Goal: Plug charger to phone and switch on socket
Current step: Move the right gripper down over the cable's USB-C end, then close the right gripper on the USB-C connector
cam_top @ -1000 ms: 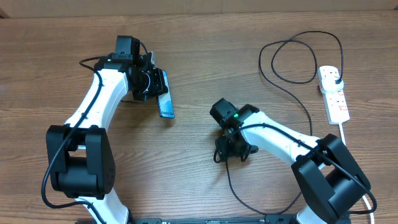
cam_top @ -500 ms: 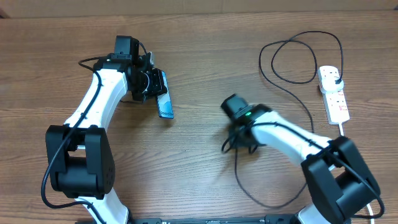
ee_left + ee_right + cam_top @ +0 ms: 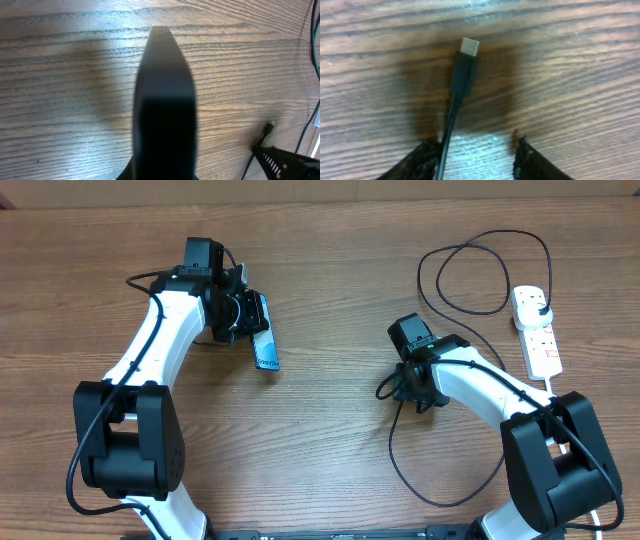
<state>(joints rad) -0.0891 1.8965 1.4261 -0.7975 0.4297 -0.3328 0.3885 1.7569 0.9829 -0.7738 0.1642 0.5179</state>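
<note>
We're closing on the thin black charger cable (image 3: 462, 75) right of centre, away from the slim blue-screened phone (image 3: 266, 352) clamped in the left pincer (image 3: 252, 320), so mating is still to come. Right pincer (image 3: 405, 385): not gripping yet.

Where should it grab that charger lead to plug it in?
By the black connector body, just behind the metal tip, coming from the cable side. That part looks rigid and flat-sided, and the tip stays clear for the phone.
</note>
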